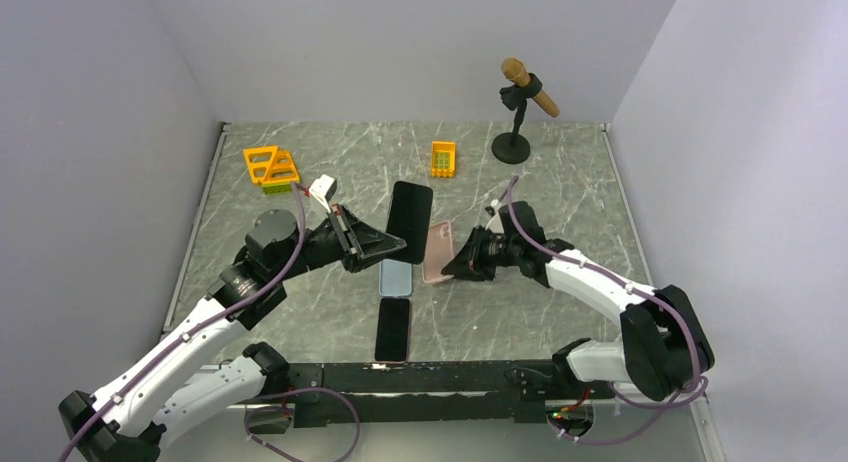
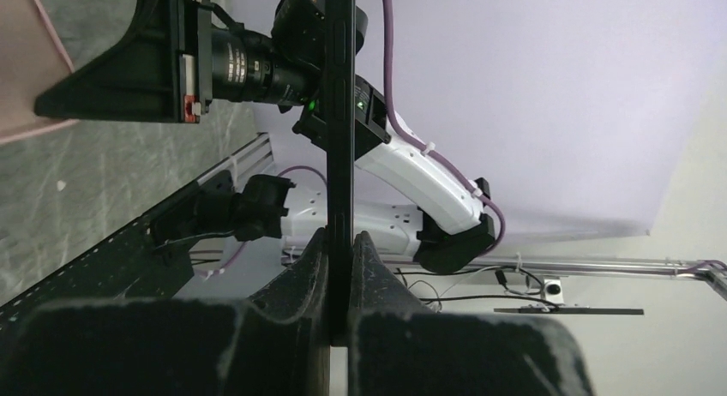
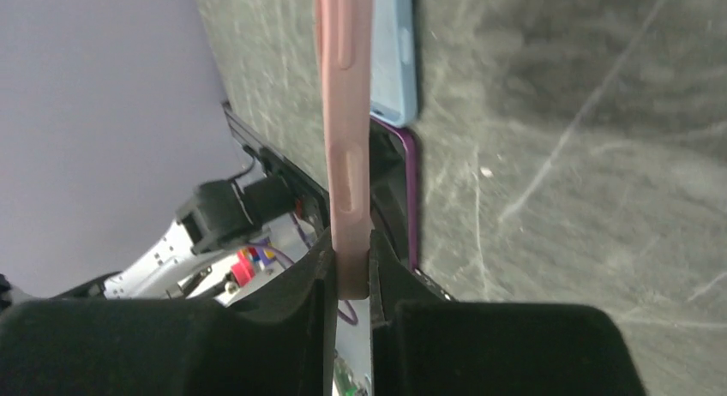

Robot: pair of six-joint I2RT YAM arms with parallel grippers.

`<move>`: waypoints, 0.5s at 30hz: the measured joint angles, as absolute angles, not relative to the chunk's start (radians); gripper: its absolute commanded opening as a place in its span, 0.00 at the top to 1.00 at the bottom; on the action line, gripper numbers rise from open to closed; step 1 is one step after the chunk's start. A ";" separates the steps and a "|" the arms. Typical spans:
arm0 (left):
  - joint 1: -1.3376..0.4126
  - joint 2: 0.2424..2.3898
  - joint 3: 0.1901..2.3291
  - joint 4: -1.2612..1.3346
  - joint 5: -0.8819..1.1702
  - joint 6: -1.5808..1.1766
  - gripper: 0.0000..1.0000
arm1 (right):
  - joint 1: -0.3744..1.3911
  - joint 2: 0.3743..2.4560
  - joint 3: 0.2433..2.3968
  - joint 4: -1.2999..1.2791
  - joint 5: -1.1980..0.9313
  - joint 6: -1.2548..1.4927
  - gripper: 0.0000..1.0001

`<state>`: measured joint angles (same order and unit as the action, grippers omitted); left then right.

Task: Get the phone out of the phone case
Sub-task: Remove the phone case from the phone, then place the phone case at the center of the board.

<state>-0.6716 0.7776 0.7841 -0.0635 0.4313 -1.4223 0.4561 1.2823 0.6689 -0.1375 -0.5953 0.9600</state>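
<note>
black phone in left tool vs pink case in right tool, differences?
Black phone is dark and glossy; pink case is matte pink. The phone sits in the left tool, the case in the right tool. Phone's edge looks slimmer than the case's, which has moulded button bumps. Shared: each clamped by one edge.

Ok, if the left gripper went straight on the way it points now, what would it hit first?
Probably the pink case, gripped by the right gripper directly opposite. The black phone that the left gripper holds would likely touch it first. Their height difference is hard to judge from above.
</note>
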 measured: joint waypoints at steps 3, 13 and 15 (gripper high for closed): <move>-0.672 0.784 0.773 -0.076 0.437 -1.415 1.00 | 0.483 1.290 0.616 -0.120 -0.610 0.965 1.00; -0.758 0.776 0.615 -0.033 0.402 -1.467 1.00 | 0.543 1.456 0.613 0.008 -0.577 0.958 1.00; -0.797 0.776 0.580 -0.020 0.373 -1.489 1.00 | 0.543 1.472 0.607 0.025 -0.553 0.957 1.00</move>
<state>-0.7975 0.7765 0.5804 -0.0196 0.3725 -1.4887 0.5430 1.4719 0.6071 0.0254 -0.5533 0.9565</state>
